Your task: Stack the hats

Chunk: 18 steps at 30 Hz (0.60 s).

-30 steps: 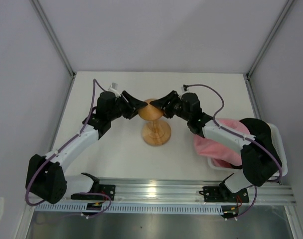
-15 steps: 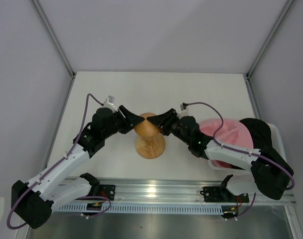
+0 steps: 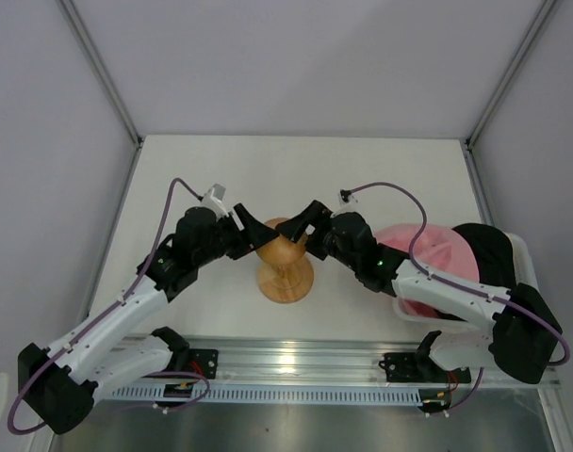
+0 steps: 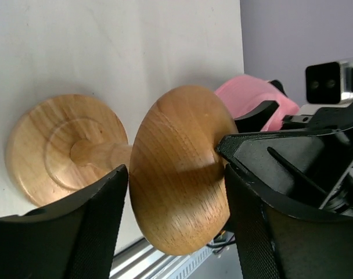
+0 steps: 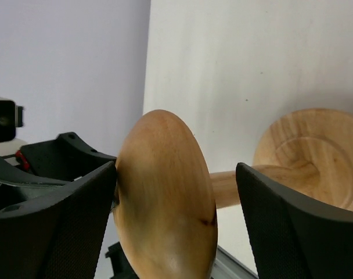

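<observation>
A pink hat [image 3: 437, 247] and a black hat [image 3: 489, 252] lie in the white basket [image 3: 534, 299] at the right. The pink hat [image 4: 252, 93] also shows in the left wrist view, behind the right arm. A wooden round-topped stand [image 3: 285, 266] stands mid-table. My left gripper [image 3: 260, 237] [image 4: 175, 174] and my right gripper [image 3: 310, 228] [image 5: 175, 171] meet at its rounded top from either side. Both stand open with the top between their fingers. The right one's fingers are wide apart, one touching the top's edge.
The stand's round base [image 4: 63, 148] [image 5: 313, 157] rests on the white table. A metal rail [image 3: 296, 363] runs along the near edge. Grey walls close in the back and both sides.
The stand has shifted toward the near edge and slightly left, carried between both grippers. Both sets of jaws have since widened off its top.
</observation>
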Available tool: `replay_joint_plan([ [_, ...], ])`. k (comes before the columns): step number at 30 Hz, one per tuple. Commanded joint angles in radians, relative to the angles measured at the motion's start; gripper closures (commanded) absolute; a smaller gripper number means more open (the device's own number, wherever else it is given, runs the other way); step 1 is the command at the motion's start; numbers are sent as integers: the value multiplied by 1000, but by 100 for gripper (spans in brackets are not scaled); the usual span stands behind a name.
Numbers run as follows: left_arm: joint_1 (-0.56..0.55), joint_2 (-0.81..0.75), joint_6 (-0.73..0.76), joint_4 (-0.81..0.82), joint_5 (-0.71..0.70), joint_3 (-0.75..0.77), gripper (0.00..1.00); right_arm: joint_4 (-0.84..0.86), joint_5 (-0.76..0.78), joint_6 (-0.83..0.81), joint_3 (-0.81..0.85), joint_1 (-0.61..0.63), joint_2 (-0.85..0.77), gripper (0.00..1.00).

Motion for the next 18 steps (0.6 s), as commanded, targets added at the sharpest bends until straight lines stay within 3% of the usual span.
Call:
replay_joint_plan([
  [1,-18,22,98,-52,19,108,28,-310,-16,-131,52,15,-48,9],
  [7,10,15,178,-195,-34,194,15,-511,6,-180,86,-21,-168,2],
  [12,198,-86,294,-393,30,282,1,-695,-84,-174,193,-132,-251,2],
  [14,287,-110,389,-456,39,375,0,-742,-91,-205,291,-149,-283,2],
  [16,306,-113,458,-560,-35,467,1,-807,-66,-275,430,-164,-284,2],
  [18,306,-88,537,-646,-85,583,1,-983,42,-332,533,-170,-274,2],
])
